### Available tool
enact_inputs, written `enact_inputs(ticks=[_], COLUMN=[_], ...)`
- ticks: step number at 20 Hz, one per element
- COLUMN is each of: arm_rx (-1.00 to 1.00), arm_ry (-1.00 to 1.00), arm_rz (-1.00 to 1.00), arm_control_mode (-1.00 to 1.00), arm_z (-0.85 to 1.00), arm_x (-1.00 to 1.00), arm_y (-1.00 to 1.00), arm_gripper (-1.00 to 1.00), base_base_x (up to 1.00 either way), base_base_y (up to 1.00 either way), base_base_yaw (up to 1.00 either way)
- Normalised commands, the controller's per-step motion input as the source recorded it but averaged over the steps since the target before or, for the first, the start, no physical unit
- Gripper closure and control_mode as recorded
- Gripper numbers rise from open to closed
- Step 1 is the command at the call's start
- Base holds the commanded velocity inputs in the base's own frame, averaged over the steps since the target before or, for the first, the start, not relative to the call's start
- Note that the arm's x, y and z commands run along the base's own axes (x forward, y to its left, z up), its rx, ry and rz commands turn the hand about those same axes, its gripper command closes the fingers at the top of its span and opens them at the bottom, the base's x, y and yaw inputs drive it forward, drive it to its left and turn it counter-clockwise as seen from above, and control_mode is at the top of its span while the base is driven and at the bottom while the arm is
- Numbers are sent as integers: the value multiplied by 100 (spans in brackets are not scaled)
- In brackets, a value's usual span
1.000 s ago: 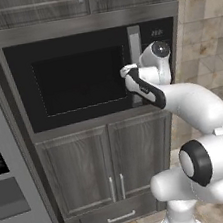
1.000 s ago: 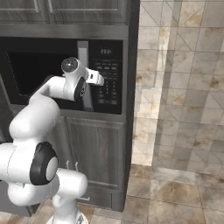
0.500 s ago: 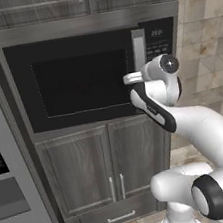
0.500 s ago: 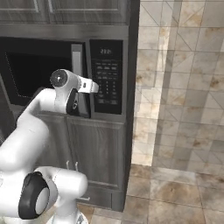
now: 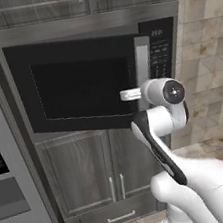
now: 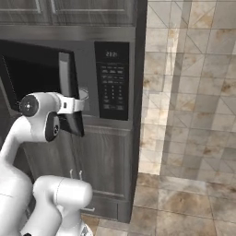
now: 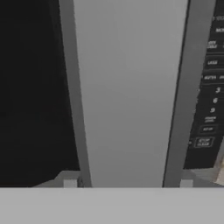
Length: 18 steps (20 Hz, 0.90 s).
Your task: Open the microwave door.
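The microwave door (image 5: 79,88) is a glossy black panel with dark glass, and it stands ajar, its handle edge swung out from the oven front. From the right base view I see the door (image 6: 73,122) at an angle. Its tall silver bar handle (image 5: 143,68) (image 6: 63,73) (image 7: 129,96) rises up the middle of the hand view. My gripper (image 5: 130,95) (image 6: 79,98) (image 7: 127,183) straddles that bar, with one fingertip (image 7: 70,183) pressed against each side, shut on it.
The narrow black keypad panel (image 6: 112,78) (image 5: 160,55) (image 7: 209,87) sits just right of the door. Grey wood-grain cabinet doors (image 5: 87,175) are below and above. A grey fridge (image 5: 10,199) stands at left. A tiled wall (image 6: 193,92) and tiled floor (image 6: 193,203) lie to the right.
The door was flush with the oven front one second ago and now stands ajar. The hand has drawn back toward the base with the handle.
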Motion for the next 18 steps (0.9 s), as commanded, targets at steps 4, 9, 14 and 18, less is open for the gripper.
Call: enact_inputs(ticks=[4,9,14,18], arm_rx=[-9,-12,-15,0], arm_ry=[-10,0,-5,0], arm_rz=[0,0,5,1], arm_control_mode=[-100,-100,-100,-100], arm_z=[96,100,30,-33], arm_x=[-92,-72,-89,-100], arm_y=[92,100,83,5], arm_gripper=[100,-100,-100,-100], base_base_x=[0,0,0,0], base_base_y=[0,0,0,0], base_base_yaw=[0,0,0,0])
